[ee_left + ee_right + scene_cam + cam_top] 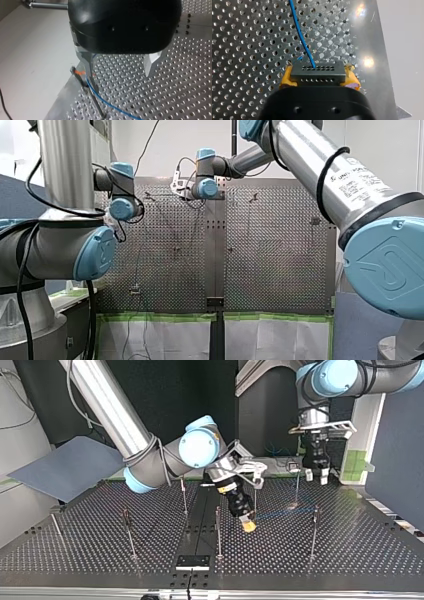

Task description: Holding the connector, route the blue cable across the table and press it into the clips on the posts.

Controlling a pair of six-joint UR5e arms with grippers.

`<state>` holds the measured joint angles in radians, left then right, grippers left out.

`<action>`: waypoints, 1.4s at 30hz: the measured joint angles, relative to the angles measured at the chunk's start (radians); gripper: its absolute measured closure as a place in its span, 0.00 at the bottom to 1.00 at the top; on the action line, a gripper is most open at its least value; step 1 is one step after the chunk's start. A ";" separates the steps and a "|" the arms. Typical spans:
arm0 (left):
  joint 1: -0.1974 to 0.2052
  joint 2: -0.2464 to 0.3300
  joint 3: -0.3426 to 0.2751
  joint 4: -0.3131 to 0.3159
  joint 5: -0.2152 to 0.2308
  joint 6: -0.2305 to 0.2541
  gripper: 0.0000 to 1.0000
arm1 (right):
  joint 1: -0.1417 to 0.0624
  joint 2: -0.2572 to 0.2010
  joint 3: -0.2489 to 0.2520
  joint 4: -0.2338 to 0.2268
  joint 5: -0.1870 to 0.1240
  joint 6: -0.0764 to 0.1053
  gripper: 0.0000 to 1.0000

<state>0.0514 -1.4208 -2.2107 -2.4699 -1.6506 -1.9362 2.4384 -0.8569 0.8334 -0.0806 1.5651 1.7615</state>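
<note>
Squarely within right gripper (319,78): connector (318,71).

The perforated table (249,37) is glossy bare metal, the connector (317,73) matt black plastic, the blue cable (299,32) smooth-sheathed, and the yellow pads (287,79) dull, rubbery.

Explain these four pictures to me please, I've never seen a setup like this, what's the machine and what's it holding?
Two robot arms work over a perforated metal table with thin upright posts. One camera looks from behind the arms, one faces them across the table, and one rides on each wrist. My right gripper, with yellow pads, is shut on a black connector with a blue cable leading off. My left gripper is open beside a post's clip.
</note>
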 joint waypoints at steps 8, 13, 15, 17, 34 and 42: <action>-0.031 0.051 0.033 -0.053 0.003 0.073 0.00 | -0.007 0.000 0.000 0.008 0.006 0.001 1.00; -0.050 0.055 0.063 -0.099 0.004 0.112 0.00 | -0.009 0.000 0.000 0.008 0.007 0.002 1.00; -0.059 0.055 0.074 -0.110 0.004 0.123 0.00 | -0.009 0.000 -0.001 0.008 0.007 0.002 1.00; -0.069 0.055 0.086 -0.117 0.004 0.132 0.00 | -0.009 0.000 0.000 0.008 0.007 0.002 1.00; -0.130 -0.052 0.246 -0.205 -0.059 0.236 0.00 | -0.010 0.000 -0.001 0.007 0.006 0.000 1.00; -0.142 -0.120 0.320 -0.204 -0.088 0.265 0.00 | -0.013 0.000 -0.001 0.007 0.006 0.001 1.00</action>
<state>-0.0906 -1.5408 -1.8907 -2.6740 -1.7382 -1.6713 2.4257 -0.8569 0.8322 -0.0737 1.5710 1.7620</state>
